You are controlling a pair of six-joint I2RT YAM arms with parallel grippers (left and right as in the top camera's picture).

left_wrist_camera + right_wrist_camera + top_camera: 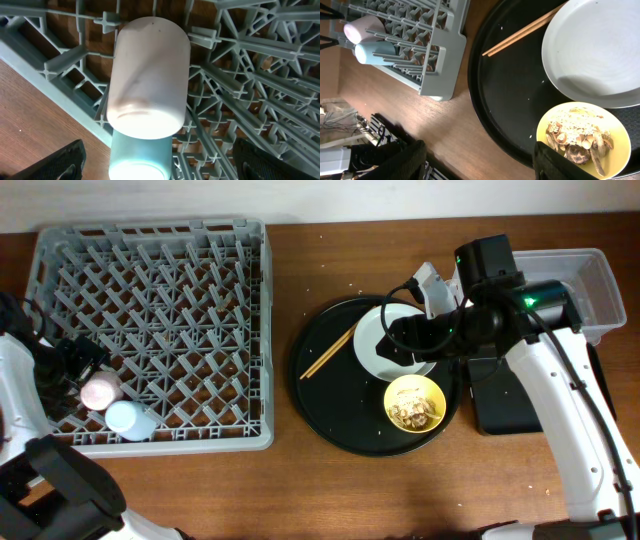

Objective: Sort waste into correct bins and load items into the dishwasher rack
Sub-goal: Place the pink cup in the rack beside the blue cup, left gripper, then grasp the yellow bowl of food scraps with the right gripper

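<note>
Spillage is the chief risk. The yellow bowl (pixel 620 145), at lower right of the round black tray (pixel 330 410), is filled with brown scraps (pixel 575 145), which would be scattered if it were tipped or racked before being emptied. Chopsticks (pixel 520 34) end at the plate (pixel 600 45) rim and could be rolled off if the plate were lifted first. The right jaws are spread wide and empty above the tray. The left jaws are likewise wide, over the pink cup (pixel 149 75) and blue cup (pixel 140 160), which lie touching at lower left of the rack (pixel 180 442) — a nudge could dislodge them. No brand, label or writing can be read.
</note>
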